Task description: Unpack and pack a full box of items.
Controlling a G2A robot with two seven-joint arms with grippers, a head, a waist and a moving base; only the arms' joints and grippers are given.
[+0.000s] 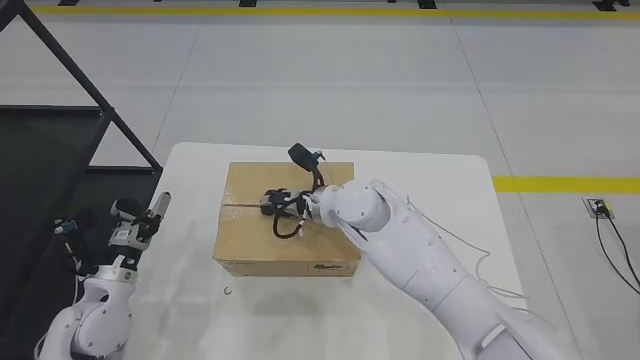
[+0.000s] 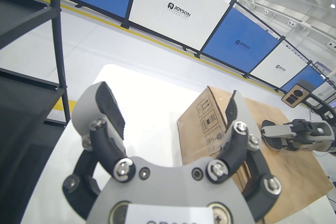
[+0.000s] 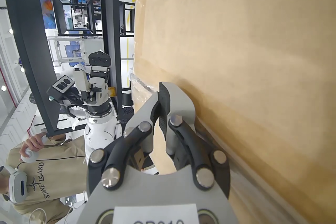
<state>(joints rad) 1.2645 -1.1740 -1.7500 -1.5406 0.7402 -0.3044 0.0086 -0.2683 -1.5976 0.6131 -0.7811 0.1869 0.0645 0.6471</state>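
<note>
I am holding my right pincer (image 3: 160, 101) pinched closed on nothing. The cardboard box (image 1: 250, 240) is sitting directly under it with its flaps shut (my fingertips are lying near the taped seam). My left pincer (image 2: 170, 104) is hanging spread open, with the box apart to its right.

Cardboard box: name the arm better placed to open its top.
Right, likely. The right hand, shut, sits over the box top by the seam. The left hand hangs open near the table edge, apart from the box.
</note>
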